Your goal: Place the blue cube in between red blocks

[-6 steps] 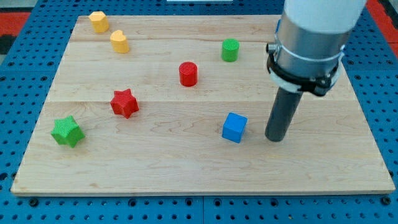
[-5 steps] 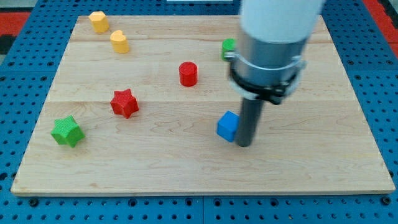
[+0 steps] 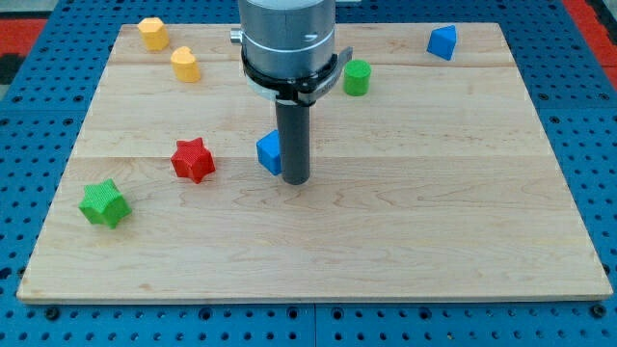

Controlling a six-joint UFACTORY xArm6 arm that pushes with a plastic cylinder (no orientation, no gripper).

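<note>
Beside my tip (image 3: 295, 180), blue cube (image 3: 270, 152) (two blues, one red star (image 3: 193, 160))

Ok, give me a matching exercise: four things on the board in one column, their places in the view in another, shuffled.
Things:
1. red star
2. green cylinder
3. blue cube
4. green star

Places:
A. touching my tip on its left
B. near the board's left edge, lowest block
C. right of the arm's housing, upper board
D. left of the blue cube, apart from it

Pairs: 1-D, 2-C, 3-A, 4-B
</note>
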